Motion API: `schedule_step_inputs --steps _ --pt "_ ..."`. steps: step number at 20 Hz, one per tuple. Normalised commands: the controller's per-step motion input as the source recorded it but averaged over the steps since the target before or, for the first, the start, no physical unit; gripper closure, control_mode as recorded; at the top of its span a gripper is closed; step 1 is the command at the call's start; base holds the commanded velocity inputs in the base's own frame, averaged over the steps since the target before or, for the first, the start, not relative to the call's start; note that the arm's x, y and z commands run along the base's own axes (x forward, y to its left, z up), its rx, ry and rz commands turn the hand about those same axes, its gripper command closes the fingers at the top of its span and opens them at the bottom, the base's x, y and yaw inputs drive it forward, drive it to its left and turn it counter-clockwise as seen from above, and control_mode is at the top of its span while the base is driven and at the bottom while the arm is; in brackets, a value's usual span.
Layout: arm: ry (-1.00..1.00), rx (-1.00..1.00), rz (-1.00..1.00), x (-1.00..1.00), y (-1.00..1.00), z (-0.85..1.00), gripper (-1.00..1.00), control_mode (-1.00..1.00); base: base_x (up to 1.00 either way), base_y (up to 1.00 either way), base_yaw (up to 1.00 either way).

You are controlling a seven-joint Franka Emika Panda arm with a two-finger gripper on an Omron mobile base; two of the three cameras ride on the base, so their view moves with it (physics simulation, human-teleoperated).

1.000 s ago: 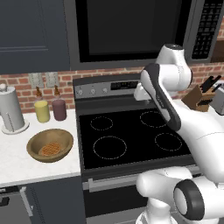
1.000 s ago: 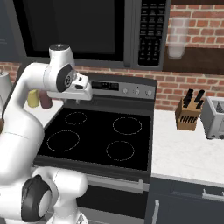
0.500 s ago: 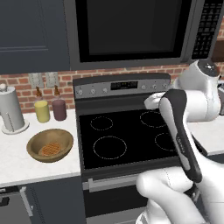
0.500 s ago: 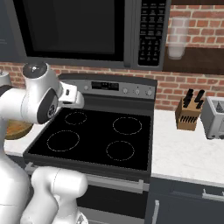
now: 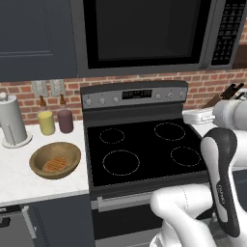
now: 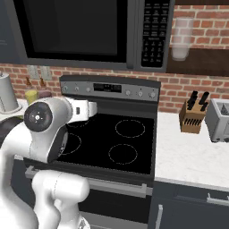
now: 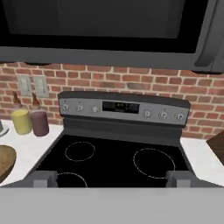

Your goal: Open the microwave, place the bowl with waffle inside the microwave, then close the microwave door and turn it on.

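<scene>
The microwave [image 5: 144, 29] hangs above the stove with its microwave door [image 6: 76, 27] shut; the vertical bar handle [image 5: 208, 29] runs beside the keypad [image 6: 154, 31]. On the white counter left of the stove rests the brown bowl [image 5: 38, 159] with the waffle [image 5: 55, 165] inside it; the hand view catches its rim [image 7: 5, 159] at the left edge. My gripper [image 7: 111, 179] hovers in front of the stove, facing the back wall. It is open, and nothing lies between its fingertips [image 7: 43, 178]. It is well below the microwave and to the right of the bowl.
A black stove [image 5: 144, 149] fills the middle. A yellow jar [image 5: 47, 122], a maroon jar [image 5: 65, 120] and a paper towel roll [image 5: 12, 126] stand behind the bowl. A knife block [image 6: 192, 117] and a toaster [image 6: 219, 120] sit on the right counter.
The arm has folded down and back from its raised pose over the stove. The jaws have gone from narrow to wide apart. Bowl and microwave door have not moved.
</scene>
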Motion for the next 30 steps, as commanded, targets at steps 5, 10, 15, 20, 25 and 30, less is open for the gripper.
schedule_step_inputs --steps 5,10,15,20,25,30 --pt "-0.24 0.00 -0.01 0.01 -0.50 0.94 -1.00 -1.00 0.00 0.00 0.00" --pt "-0.17 0.00 -0.02 0.11 -0.14 0.92 -1.00 -1.00 0.00 0.00 0.00" --pt "-0.11 0.00 -0.05 0.03 -0.18 0.41 -1.00 -1.00 0.00 0.00 0.00" --pt "0.00 0.00 0.00 0.12 -0.26 -0.15 -1.00 -1.00 0.00 0.00 0.00" --pt "-0.05 0.01 0.00 0.52 -0.20 -0.19 -1.00 -1.00 0.00 0.00 0.00" --pt "-0.08 0.07 0.00 0.71 -0.21 0.00 -1.00 -1.00 0.00 0.00 0.00"
